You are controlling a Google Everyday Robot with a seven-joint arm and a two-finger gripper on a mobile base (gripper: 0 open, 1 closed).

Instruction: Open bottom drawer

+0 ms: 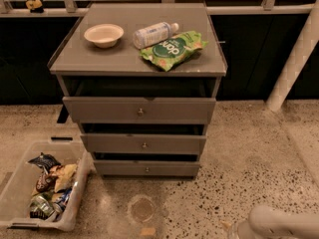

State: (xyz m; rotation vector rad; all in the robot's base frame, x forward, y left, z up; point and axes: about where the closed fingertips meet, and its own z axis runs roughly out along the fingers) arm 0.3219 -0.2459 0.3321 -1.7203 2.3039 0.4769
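The grey cabinet (137,59) stands in the middle of the camera view with three stacked drawers. The bottom drawer (119,168) is the lowest and shortest grey front, just above the floor, with a small round metal knob (147,170) at its centre. Its front sits about in line with the drawer above, with a dark gap over it. My gripper (238,231) is at the bottom right edge of the view, at the end of a white arm (284,223), low over the floor. It is well to the right of the bottom drawer and in front of it, touching nothing.
On the cabinet top lie a cream bowl (103,34), a plastic bottle on its side (154,33) and a green snack bag (172,49). A clear bin (15,193) of wrappers and cans sits on the floor at left. A white post (294,63) stands at right.
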